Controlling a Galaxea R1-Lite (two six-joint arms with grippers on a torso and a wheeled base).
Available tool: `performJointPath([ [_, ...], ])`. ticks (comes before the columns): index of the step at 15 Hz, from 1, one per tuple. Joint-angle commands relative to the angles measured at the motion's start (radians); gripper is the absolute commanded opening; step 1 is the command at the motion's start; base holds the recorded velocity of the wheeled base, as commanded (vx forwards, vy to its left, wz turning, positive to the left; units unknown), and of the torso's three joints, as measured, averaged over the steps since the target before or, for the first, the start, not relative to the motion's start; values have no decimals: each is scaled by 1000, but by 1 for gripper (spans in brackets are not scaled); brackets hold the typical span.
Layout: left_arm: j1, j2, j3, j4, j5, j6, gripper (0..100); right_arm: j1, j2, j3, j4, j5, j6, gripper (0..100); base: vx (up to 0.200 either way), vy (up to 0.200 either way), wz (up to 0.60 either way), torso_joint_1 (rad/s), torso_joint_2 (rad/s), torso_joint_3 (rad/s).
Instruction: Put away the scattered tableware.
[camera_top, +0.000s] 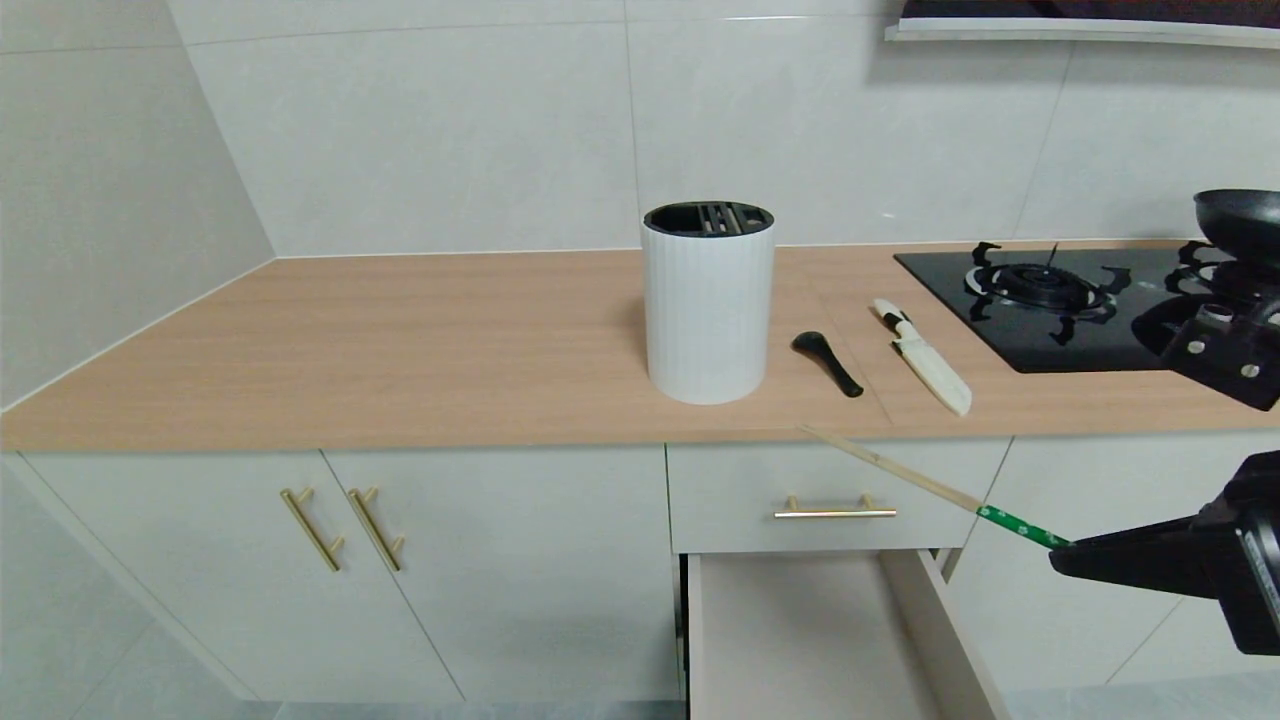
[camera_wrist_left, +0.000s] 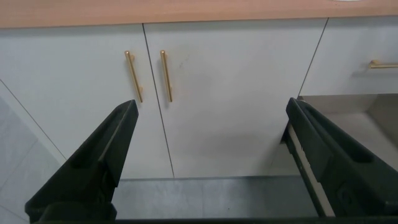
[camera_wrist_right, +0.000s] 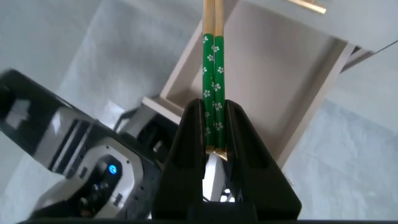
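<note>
My right gripper (camera_top: 1068, 548) is shut on a pair of wooden chopsticks (camera_top: 905, 478) with green flowered ends, held below the counter's front edge and above the open drawer (camera_top: 800, 640). In the right wrist view the chopsticks (camera_wrist_right: 212, 74) stick out from between the fingers (camera_wrist_right: 189, 134) over the drawer (camera_wrist_right: 261, 87). On the counter stand a white cylindrical holder (camera_top: 708, 305) with a black slotted top, a black spoon (camera_top: 826, 362) and a white-bladed knife (camera_top: 924, 357). My left gripper (camera_wrist_left: 208, 162) is open, low in front of the cabinet doors (camera_wrist_left: 205, 93).
A black gas hob (camera_top: 1060, 300) with a dark pan (camera_top: 1240, 220) sits at the counter's right. Gold handles mark the cabinet doors (camera_top: 345, 530) and the shut upper drawer (camera_top: 835, 512). The wooden counter (camera_top: 400, 350) is bare left of the holder.
</note>
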Motion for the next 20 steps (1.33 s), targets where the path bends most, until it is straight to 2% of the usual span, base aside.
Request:
performJointPath([
  [1, 0, 2, 0, 0, 0, 0, 100, 10, 59, 18, -1, -1, -3, 0, 0, 0, 0, 0, 0, 0],
  [9, 0, 2, 0, 0, 0, 0, 100, 45, 156, 41, -4, -4, -3, 0, 0, 0, 0, -18, 43, 27],
  [20, 0, 2, 0, 0, 0, 0, 100, 47, 188, 44, -6, -6, -3, 0, 0, 0, 0, -168, 453, 281],
])
